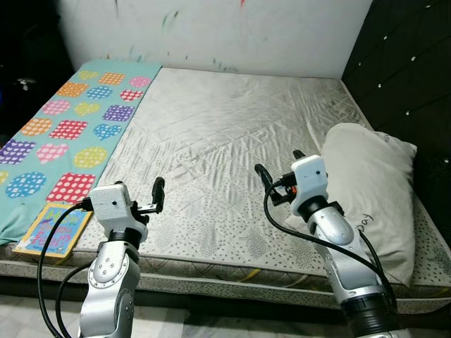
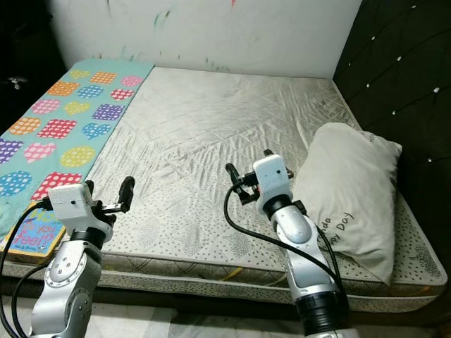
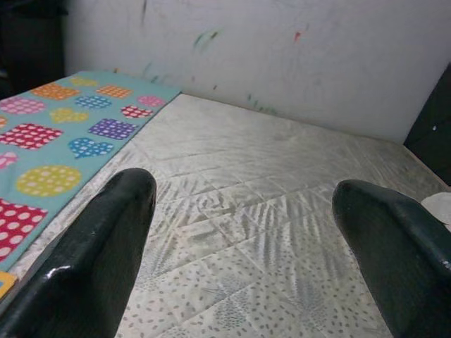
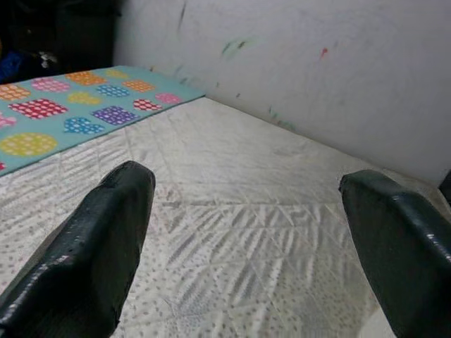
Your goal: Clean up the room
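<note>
A white pillow (image 1: 370, 190) with dark lettering lies at the right edge of the bed's pale quilted mattress (image 1: 225, 120). A teal blanket (image 1: 70, 127) with colourful dotted patches covers the left strip. A colourful picture book (image 1: 53, 229) rests on the front left corner. My left gripper (image 1: 151, 197) hovers open over the front edge of the mattress, just right of the book, holding nothing. My right gripper (image 1: 279, 163) is open and holds nothing above the mattress, just left of the pillow. In the wrist views, the left gripper (image 3: 246, 190) and right gripper (image 4: 250, 179) each have bare mattress between their fingers.
A white wall (image 1: 232, 32) with paint marks stands behind the bed. A black tufted headboard panel (image 1: 409, 70) runs along the right side. A dark area (image 1: 25, 63) lies to the left of the bed. Pale floor (image 1: 211, 320) shows below the front edge.
</note>
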Controlling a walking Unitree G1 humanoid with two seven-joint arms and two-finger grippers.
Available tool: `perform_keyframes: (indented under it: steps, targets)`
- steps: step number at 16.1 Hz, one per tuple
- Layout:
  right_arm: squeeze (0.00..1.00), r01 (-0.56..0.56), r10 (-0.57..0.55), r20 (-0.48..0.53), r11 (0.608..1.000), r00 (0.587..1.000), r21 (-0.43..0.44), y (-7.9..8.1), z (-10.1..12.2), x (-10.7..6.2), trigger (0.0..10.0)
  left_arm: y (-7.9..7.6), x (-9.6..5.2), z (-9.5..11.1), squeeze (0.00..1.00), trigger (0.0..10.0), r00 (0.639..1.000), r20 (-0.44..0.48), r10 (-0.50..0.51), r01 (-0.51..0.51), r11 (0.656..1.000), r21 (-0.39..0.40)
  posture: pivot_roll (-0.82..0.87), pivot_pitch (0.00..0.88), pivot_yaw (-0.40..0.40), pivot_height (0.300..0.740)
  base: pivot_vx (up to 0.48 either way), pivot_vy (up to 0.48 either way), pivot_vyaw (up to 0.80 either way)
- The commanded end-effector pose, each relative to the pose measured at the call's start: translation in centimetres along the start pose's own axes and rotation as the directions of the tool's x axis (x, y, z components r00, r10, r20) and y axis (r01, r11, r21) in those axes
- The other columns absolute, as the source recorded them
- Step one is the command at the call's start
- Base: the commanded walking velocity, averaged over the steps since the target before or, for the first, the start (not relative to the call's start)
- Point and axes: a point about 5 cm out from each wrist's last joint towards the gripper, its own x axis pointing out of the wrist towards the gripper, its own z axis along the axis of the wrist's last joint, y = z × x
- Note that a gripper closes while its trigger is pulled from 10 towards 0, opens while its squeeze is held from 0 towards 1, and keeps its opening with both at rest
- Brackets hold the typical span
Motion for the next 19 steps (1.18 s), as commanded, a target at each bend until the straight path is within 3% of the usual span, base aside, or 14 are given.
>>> perform_keyframes:
  steps: [1, 19]
  targets:
    - [0.0, 0.006, -0.006, 0.004, 1.0, 1.0, -0.004, -0.37, 0.13, -0.17, 10.0, -0.18, 0.13, 0.02, 0.0, 10.0, 1.0, -0.006, -0.004, 0.004, 1.0, 0.006, -0.15, 0.0, -0.029, 0.74, 0.0, -0.277, 0.0]
    - [0.0, -0.008, 0.008, 0.006, 1.0, 1.0, -0.02, -0.14, 0.07, -0.08, 10.0, -0.42, 0.18, -0.14, 0.0, 10.0, 1.0, -0.01, -0.013, 0.013, 1.0, 0.013, -0.15, 0.0, -0.03, 0.74, 0.0, -0.44, 0.0]
